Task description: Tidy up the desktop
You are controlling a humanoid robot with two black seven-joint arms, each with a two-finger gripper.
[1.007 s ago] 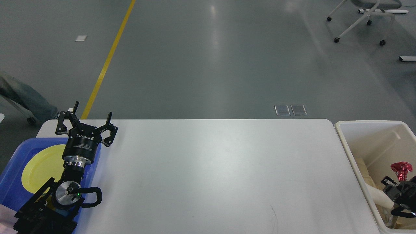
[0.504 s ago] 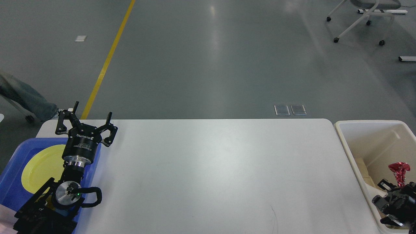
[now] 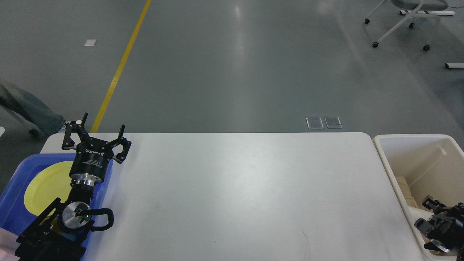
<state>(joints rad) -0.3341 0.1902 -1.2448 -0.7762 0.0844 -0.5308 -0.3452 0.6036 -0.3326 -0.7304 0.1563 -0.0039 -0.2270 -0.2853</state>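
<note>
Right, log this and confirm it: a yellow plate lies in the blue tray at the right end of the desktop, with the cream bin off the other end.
One detail is wrong: the head view shows the blue tray, holding the yellow plate, at the left end of the desktop, not the right. The cream bin sits off the right end.

Plate [image 3: 43,185] in tray [image 3: 14,192] on desktop [image 3: 246,195] left, bin [image 3: 417,159] right

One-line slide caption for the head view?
Left hand open above blue tray; right hand over cream bin; desktop between.
</note>
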